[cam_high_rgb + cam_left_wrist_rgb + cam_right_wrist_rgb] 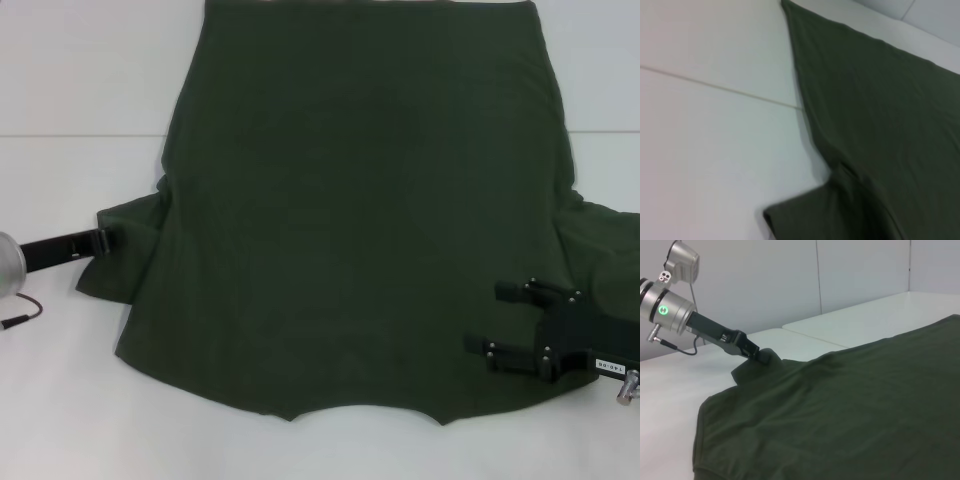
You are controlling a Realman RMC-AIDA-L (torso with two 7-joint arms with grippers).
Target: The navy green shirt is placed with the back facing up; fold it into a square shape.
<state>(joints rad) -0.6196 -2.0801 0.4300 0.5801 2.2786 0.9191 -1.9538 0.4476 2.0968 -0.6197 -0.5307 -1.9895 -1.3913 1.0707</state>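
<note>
The navy green shirt (360, 210) lies spread flat on the white table, reaching from the far edge down to the near side. My left gripper (103, 240) is at the shirt's left sleeve (120, 255) and is shut on its edge. The right wrist view shows that gripper (757, 356) pinching the slightly raised sleeve cloth. My right gripper (493, 318) hovers over the shirt's near right part, open, with both black fingers pointing left and nothing between them. The left wrist view shows only the shirt (880, 125) with its sleeve (810, 215), no fingers.
A seam line (80, 135) crosses the white table (60, 400) behind the sleeves. A thin cable (22, 315) loops at my left wrist above the table. The right sleeve (600, 235) lies bunched beyond my right gripper.
</note>
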